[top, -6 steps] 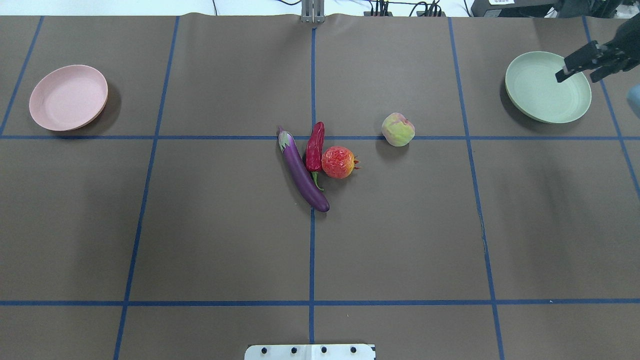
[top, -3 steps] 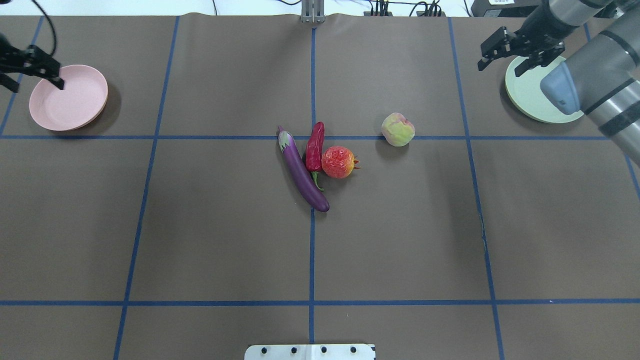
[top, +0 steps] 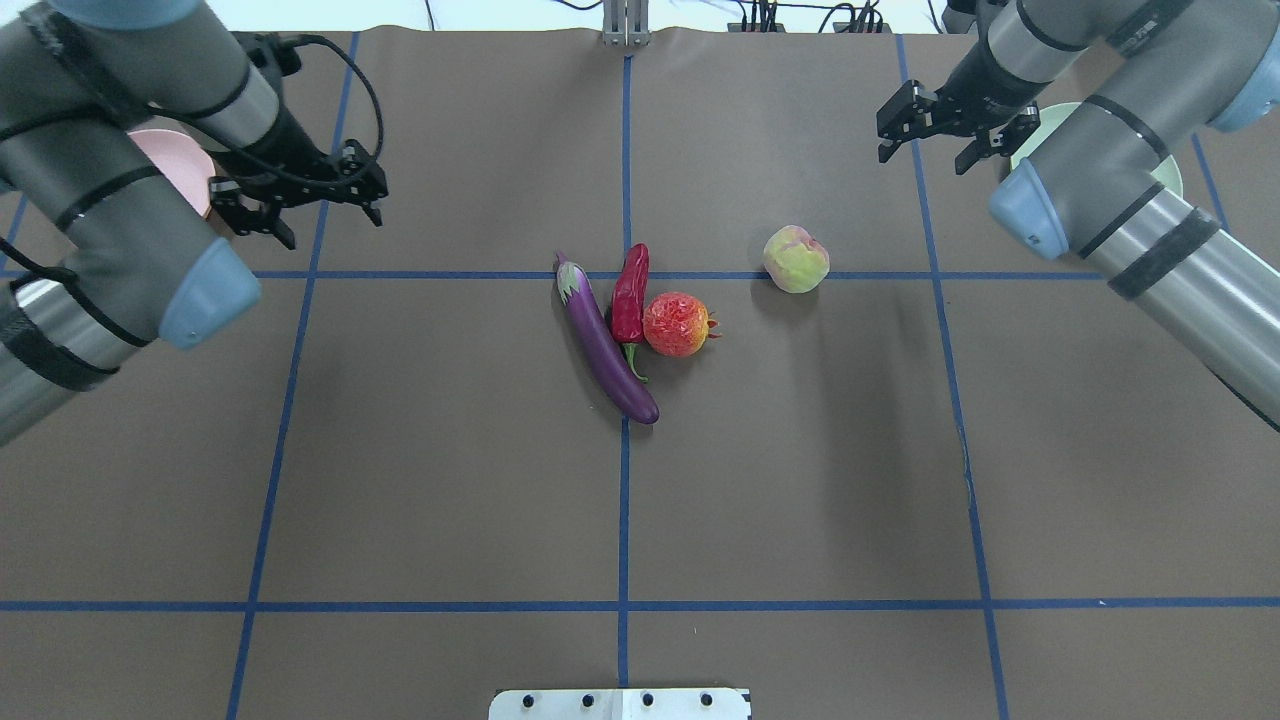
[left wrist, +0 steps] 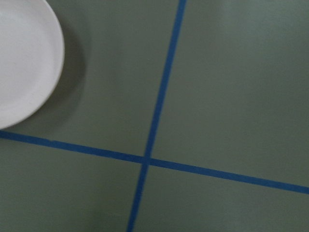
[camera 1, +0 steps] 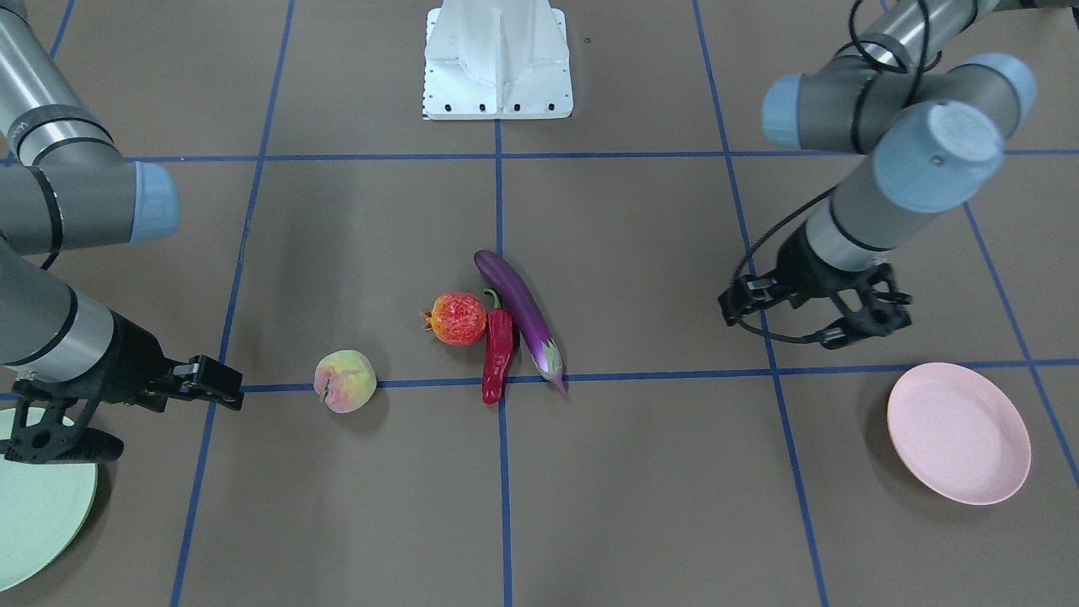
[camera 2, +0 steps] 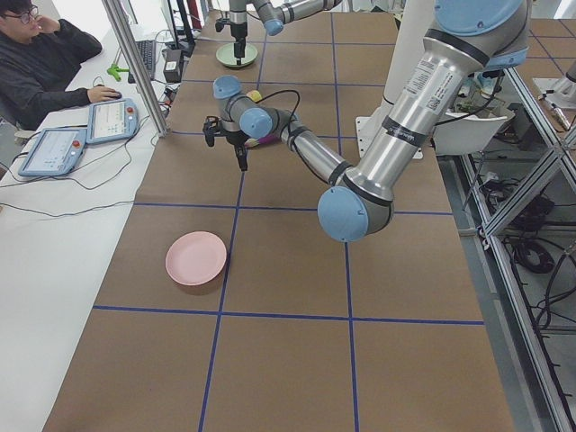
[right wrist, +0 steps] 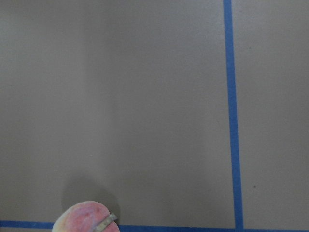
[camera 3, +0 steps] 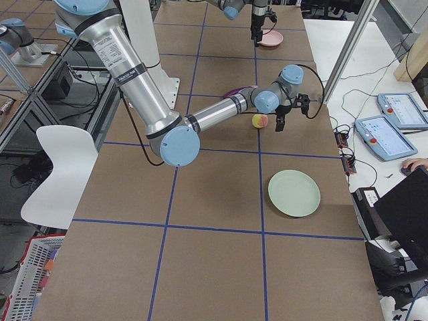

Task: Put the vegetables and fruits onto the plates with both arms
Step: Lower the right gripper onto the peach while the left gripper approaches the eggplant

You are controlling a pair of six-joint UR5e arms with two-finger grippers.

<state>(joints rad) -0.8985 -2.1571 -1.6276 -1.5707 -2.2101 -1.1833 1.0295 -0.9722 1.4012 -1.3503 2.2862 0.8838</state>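
Nearby, peach (camera 1: 346, 381) untouched, near spread right fingers (camera 1: 212, 380)

Left tool (top: 335, 225) and right tool (top: 922, 160) have both swung inward toward each other

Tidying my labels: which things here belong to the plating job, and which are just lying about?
Belong: long glossy purple eggplant; wrinkled red chili pepper; round yellow-green peach; red-orange mottled pomegranate; pale pink plastic plate; pale mint green plastic plate.
Lying about: white base block; blue-grey tablets on side desk; white plastic chair.
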